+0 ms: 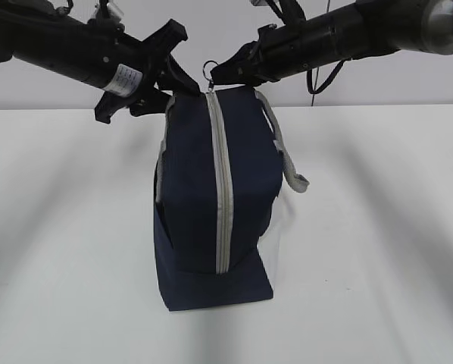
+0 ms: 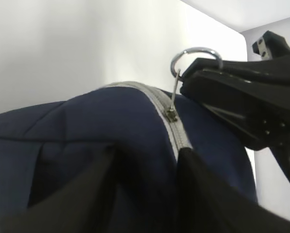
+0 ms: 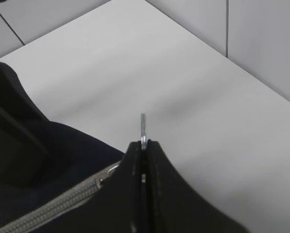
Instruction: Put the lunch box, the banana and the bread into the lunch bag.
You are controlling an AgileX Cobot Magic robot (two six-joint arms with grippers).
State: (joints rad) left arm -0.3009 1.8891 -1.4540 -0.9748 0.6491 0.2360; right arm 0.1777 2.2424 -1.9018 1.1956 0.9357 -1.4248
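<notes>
Bright, even overhead light; desk [image 1: 378, 250] near washed out, crossed by soft diffuse arm shadows. Left wrist view: left end effector [image 2: 145, 194] dark and out of focus, glare above it. Right end effector [image 3: 144, 194] slightly soft, silhouetted; ring pull [image 3: 143, 127] blurred

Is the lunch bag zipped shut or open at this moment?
Shut: the grey zipper runs closed down the lunch bag, slider at the top, ring pull pinched by the right gripper.
</notes>
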